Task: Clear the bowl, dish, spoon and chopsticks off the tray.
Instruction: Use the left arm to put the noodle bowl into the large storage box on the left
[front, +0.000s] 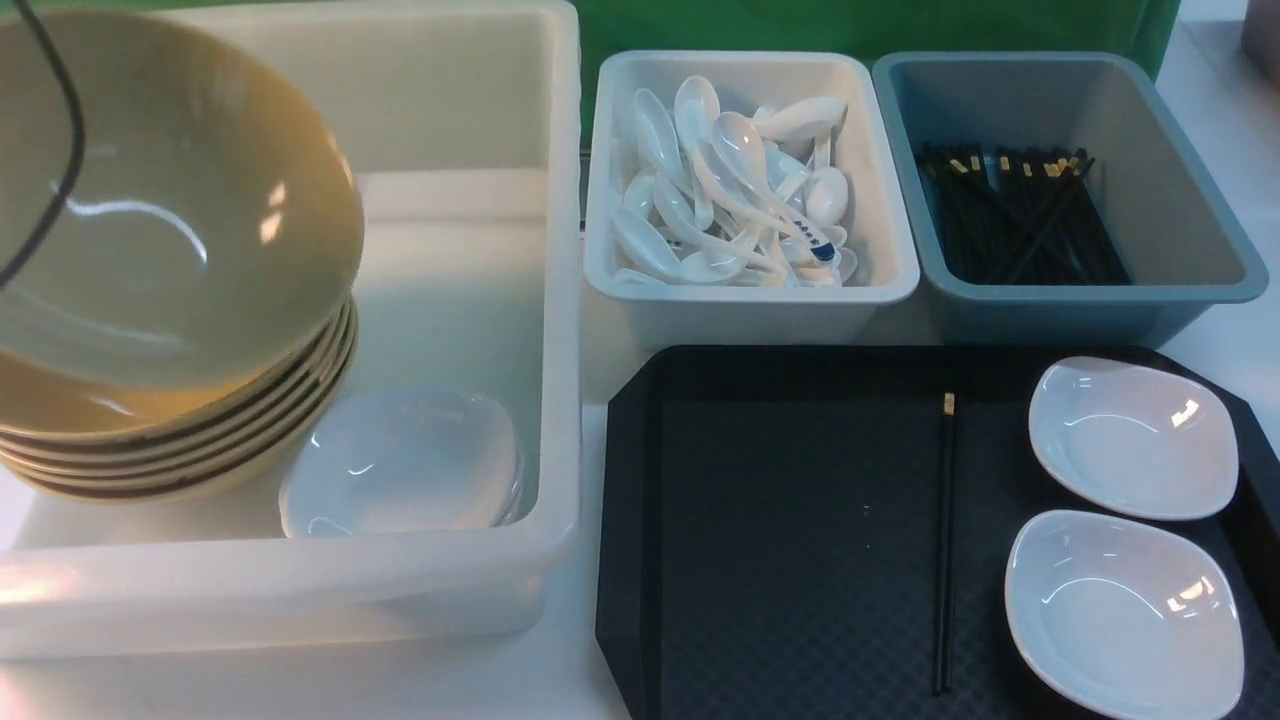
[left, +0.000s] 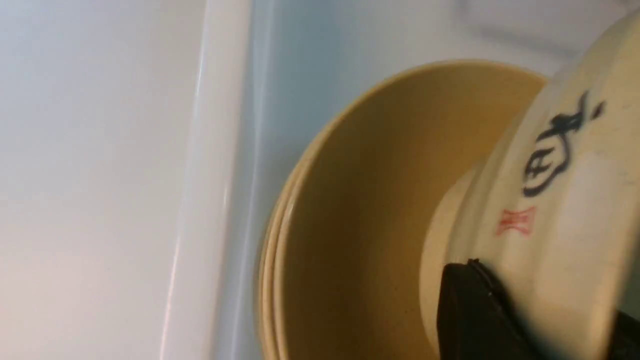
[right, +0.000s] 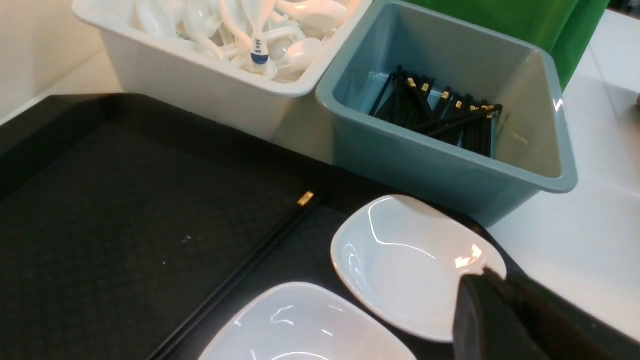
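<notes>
A khaki-yellow bowl (front: 160, 200) leans tilted on a stack of like bowls (front: 200, 450) in the big white tub (front: 300, 575). In the left wrist view its pale outer wall (left: 565, 165) with a dark character sits between the fingers of my left gripper (left: 550, 300), which is shut on it. On the black tray (front: 780, 520) lie black chopsticks (front: 944, 540) and two white dishes (front: 1133, 437) (front: 1125, 610). My right gripper (right: 492, 275) hangs slightly open and empty over the far dish's (right: 410, 260) corner. Neither gripper shows in the front view.
White dishes (front: 400, 465) lie in the big tub beside the bowl stack. Behind the tray stand a white tub (front: 750, 300) holding several white spoons (front: 720, 190) and a grey-blue tub (front: 1050, 310) holding several black chopsticks (front: 1020, 220). A dark cable (front: 60, 150) hangs before the bowl.
</notes>
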